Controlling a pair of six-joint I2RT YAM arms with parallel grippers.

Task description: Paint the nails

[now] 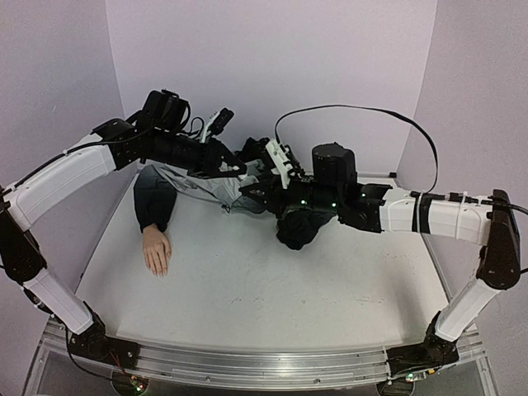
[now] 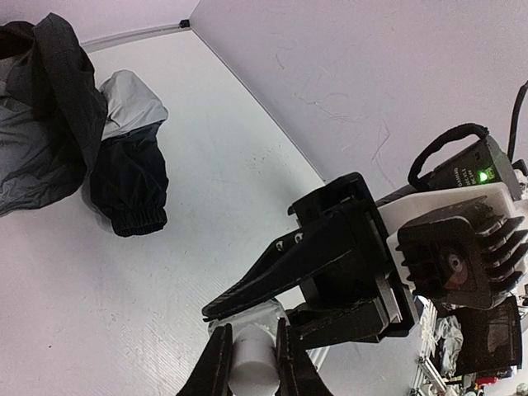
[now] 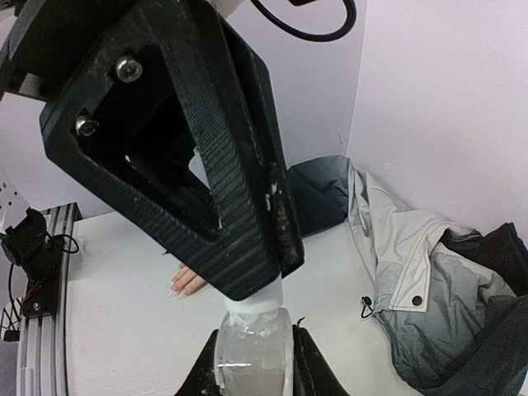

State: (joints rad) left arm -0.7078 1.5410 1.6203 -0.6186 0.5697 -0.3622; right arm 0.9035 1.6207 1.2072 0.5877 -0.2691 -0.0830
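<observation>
The pale mannequin hand (image 1: 156,250) lies palm down on the left of the table, sticking out of the grey-black jacket's sleeve (image 1: 154,200). Its nails (image 1: 157,270) point toward the near edge; their tips also show in the right wrist view (image 3: 176,292). My right gripper (image 3: 253,334) is shut on a small clear glass bottle (image 3: 252,359), held upright above the table. My left gripper (image 2: 252,330) is shut on the bottle's white cap (image 2: 251,360), which sits on the bottle's neck (image 3: 257,300). Both grippers meet at the table's back middle (image 1: 247,176), far from the hand.
The grey-black jacket (image 1: 202,183) lies bunched at the back, under and behind both grippers, with a dark cuff (image 2: 136,219) on the white table (image 1: 272,289). Lilac walls (image 1: 272,58) close in the back and sides. A metal rail (image 1: 247,363) runs along the near edge.
</observation>
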